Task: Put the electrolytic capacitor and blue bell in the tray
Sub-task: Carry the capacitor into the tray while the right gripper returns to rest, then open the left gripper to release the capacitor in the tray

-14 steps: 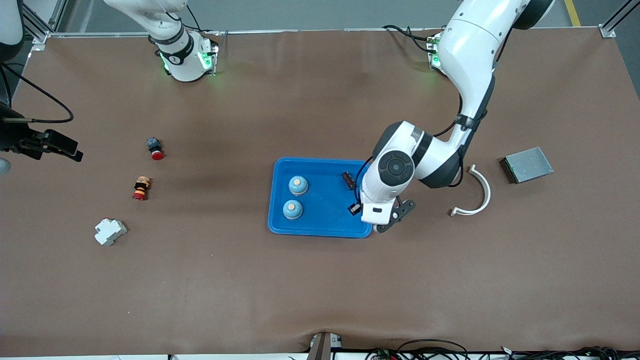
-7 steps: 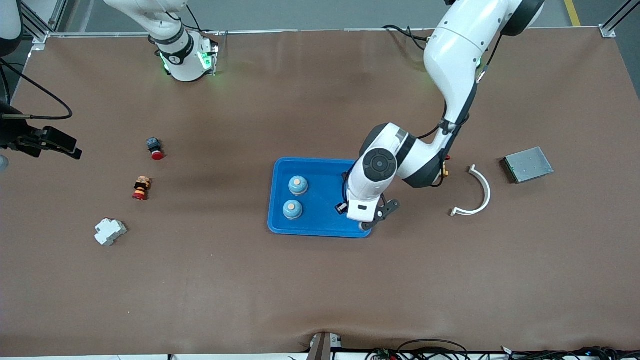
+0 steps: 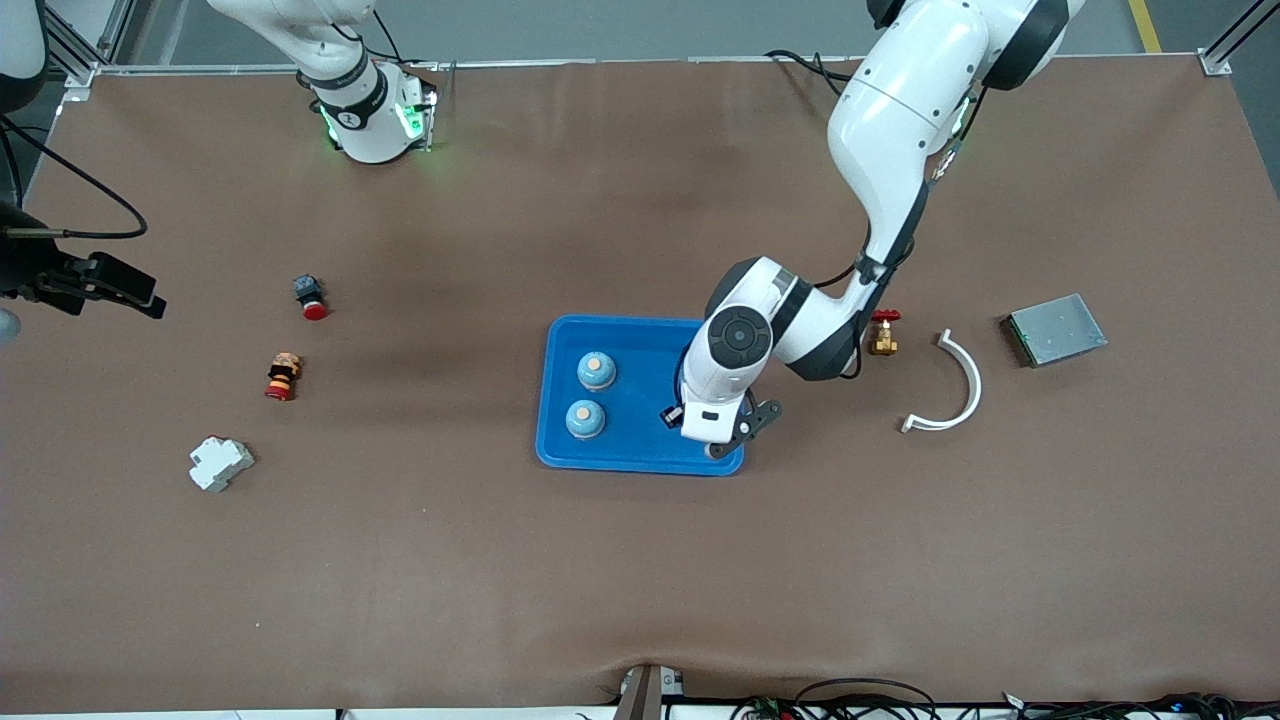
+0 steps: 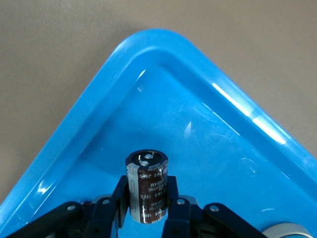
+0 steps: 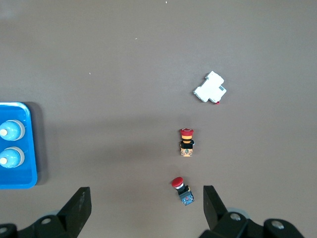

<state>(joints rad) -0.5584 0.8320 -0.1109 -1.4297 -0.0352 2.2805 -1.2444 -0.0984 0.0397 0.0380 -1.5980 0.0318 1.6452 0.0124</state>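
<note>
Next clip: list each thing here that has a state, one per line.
Left gripper: shut on the capacitor, over the tray.
Capacitor: held, not yet released.
Two blue bells: upright in the tray.
Tray: on the table.
Right gripper: open, waiting.

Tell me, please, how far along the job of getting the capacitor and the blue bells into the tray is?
Done: two blue bells already sit in the tray. In hand: the left hand is shut on the electrolytic capacitor, holding it over the tray's floor near a corner. Left: lowering and releasing it. The right hand waits open above the table at its own end.
</note>
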